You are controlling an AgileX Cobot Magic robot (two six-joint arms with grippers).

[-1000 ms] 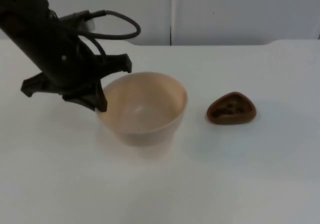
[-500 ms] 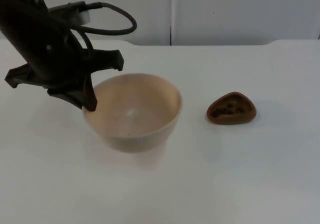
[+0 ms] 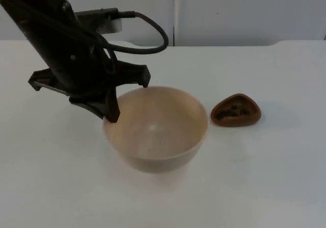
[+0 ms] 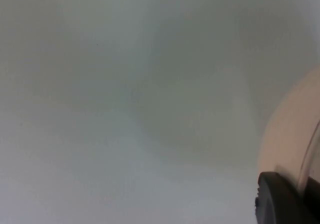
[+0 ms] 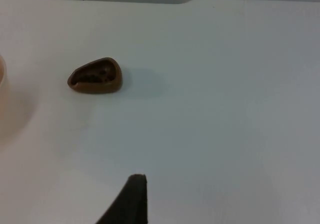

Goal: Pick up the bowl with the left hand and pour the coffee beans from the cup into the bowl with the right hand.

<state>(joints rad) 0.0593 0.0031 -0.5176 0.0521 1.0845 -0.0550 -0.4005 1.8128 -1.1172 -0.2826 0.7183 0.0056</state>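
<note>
A pale beige bowl (image 3: 158, 131) hangs slightly above the white table, casting a soft shadow beneath it. My left gripper (image 3: 112, 113) is shut on the bowl's left rim, one finger inside and one outside. The left wrist view has the bowl's wall (image 4: 292, 129) beside a black fingertip (image 4: 277, 199). A small brown cup (image 3: 236, 110) with dark coffee beans in it stands on the table to the right of the bowl, clear of it. The right wrist view looks at this cup (image 5: 96, 76) from some distance, past one black fingertip (image 5: 134, 196) of the waiting right gripper.
The white table (image 3: 265, 177) ends at a grey partition wall (image 3: 244, 14) at the back. Open table lies in front of and to the right of the cup.
The left arm carried the bowl first to the left, then back to the right and toward the front. The bowl now looks larger and higher. The cup has not moved.
</note>
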